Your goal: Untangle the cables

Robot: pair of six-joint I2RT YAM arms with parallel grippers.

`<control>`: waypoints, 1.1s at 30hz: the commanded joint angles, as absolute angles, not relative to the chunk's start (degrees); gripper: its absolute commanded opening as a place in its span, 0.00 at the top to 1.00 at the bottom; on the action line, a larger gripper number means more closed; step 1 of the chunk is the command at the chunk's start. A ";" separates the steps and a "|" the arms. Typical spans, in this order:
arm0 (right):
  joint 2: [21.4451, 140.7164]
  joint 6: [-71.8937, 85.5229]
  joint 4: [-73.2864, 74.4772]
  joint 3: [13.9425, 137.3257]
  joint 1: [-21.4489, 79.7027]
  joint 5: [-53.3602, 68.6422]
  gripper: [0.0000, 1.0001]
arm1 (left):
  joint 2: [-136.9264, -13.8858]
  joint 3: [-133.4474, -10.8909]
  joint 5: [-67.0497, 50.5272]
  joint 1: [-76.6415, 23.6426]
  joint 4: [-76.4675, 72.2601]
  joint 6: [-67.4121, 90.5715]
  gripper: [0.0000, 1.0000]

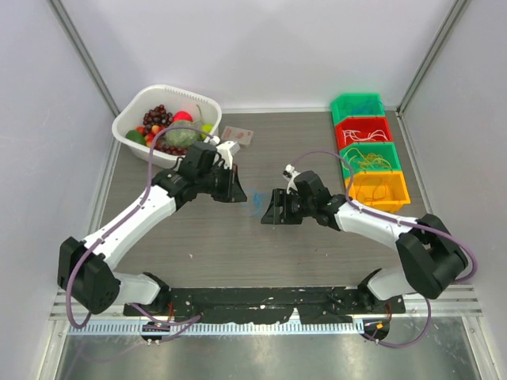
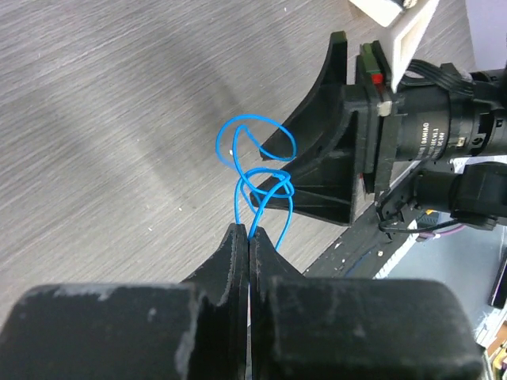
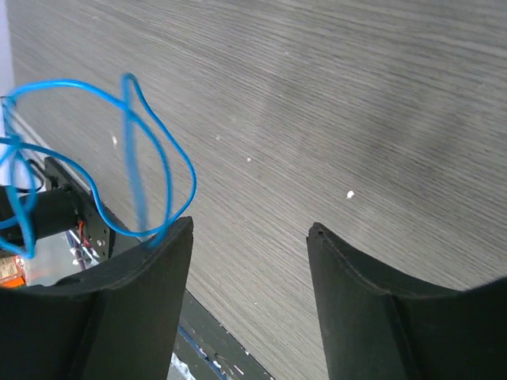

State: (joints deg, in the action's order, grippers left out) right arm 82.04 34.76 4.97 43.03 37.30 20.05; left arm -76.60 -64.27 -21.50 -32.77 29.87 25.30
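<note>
Left tool (image 2: pixel 248 236) clenched on the blue cable (image 2: pixel 272 180), knotted loops just ahead of its tips. Right tool (image 3: pixel 249 231) released, jaws apart over the counter (image 3: pixel 356 95), cable beside one finger.

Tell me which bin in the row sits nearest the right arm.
The orange bin, at the near end of the row; the other three sit farther back, and none shares its colour.
</note>
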 commanded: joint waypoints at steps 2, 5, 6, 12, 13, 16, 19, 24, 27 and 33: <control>73.40 35.68 -5.09 41.14 37.53 20.91 0.33 | -72.34 -67.23 -22.32 -32.61 33.31 28.38 1.00; 70.67 38.05 -6.77 40.08 37.44 19.70 0.33 | -71.28 -68.37 -22.33 -32.61 33.31 29.44 1.00; 70.40 39.62 -7.20 39.99 37.44 19.51 0.33 | -70.93 -68.73 -22.24 -32.69 33.40 29.53 1.00; 69.96 42.27 -9.67 40.69 37.53 20.30 0.34 | -70.58 -71.36 -23.20 -32.70 33.58 30.15 1.00; 70.31 42.62 -10.63 40.78 37.53 20.48 0.34 | -70.66 -71.63 -23.55 -32.70 33.31 30.49 1.00; 72.32 44.03 -12.21 41.04 37.62 20.65 0.36 | -70.49 -72.07 -24.69 -32.61 32.00 31.64 1.00; 74.09 46.57 -14.84 41.75 38.14 21.18 0.38 | -69.96 -71.63 -25.57 -32.70 30.33 33.22 1.00; 75.32 47.90 -15.48 41.31 38.58 21.36 0.83 | -68.03 -72.33 -19.81 -32.61 31.63 32.26 1.00; 72.61 45.63 -7.76 40.52 38.58 11.22 0.99 | -63.74 -74.09 -3.83 -32.61 34.45 31.47 1.00; 66.02 38.24 9.58 44.99 38.50 -6.05 0.99 | -54.32 -69.61 8.79 -32.52 30.06 30.23 1.00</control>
State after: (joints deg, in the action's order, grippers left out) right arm 71.05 45.08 -3.18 42.48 38.94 8.45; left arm -60.66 -69.23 -4.75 -33.89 36.47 31.86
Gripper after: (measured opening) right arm 0.040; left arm 0.012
